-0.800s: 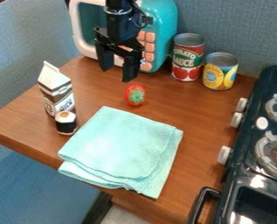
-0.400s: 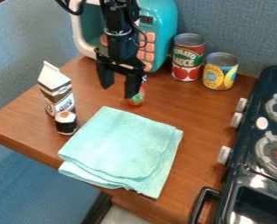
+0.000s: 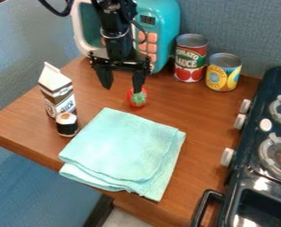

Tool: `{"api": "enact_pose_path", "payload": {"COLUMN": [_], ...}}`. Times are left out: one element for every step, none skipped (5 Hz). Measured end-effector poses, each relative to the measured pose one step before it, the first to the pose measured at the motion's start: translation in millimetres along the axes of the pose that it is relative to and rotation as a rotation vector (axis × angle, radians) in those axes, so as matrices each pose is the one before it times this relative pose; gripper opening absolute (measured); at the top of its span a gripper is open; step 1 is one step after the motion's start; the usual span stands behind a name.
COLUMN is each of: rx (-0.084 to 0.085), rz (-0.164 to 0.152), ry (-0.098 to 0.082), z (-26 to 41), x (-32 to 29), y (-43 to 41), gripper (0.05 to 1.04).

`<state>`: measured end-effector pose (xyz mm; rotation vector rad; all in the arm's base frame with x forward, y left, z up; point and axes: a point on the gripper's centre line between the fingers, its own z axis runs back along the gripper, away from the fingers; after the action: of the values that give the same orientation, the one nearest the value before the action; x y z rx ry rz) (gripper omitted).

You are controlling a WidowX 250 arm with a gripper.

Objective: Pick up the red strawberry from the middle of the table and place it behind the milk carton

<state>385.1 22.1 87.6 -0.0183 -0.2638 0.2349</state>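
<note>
Hanging wide open near one strawberry (image 3: 138,99), one pincer (image 3: 122,90) has two cans (image 3: 191,62) and one cloth (image 3: 124,148) around.

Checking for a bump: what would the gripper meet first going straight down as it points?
Possibly the strawberry, which one finger partly covers; the gripper hangs at an unclear height, so it might meet the wooden tabletop or folded towel.

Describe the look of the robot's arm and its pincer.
The arm is black, built of chunky jointed segments, with a loose black cable looping out beside it. The pincer is black too: a wide crossbar carrying two blocky fingers that taper towards their tips.
</note>
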Motion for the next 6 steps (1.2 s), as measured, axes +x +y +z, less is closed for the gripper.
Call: {"api": "enact_pose_path", "payload": {"rx": [0.0125,-0.0606,-0.0113,0.0156,0.0469,-0.001], "rz": [0.1681,0.0925,0.1071,0.0601,0.0334,0.0193], "ry": [-0.0321,0.0408,0.0201,0.0325,0.0097,-0.0026], "z": [2.52,-6.33,-3.45,-7.86,-6.46,-0.73], "x": [10.12,10.59,12.61,3.64,2.0,-0.46], "y": [1.46,-7.67,11.49,1.91,5.32,-1.68], "gripper": [1.004,1.004,1.004,1.004,1.004,1.004]}}
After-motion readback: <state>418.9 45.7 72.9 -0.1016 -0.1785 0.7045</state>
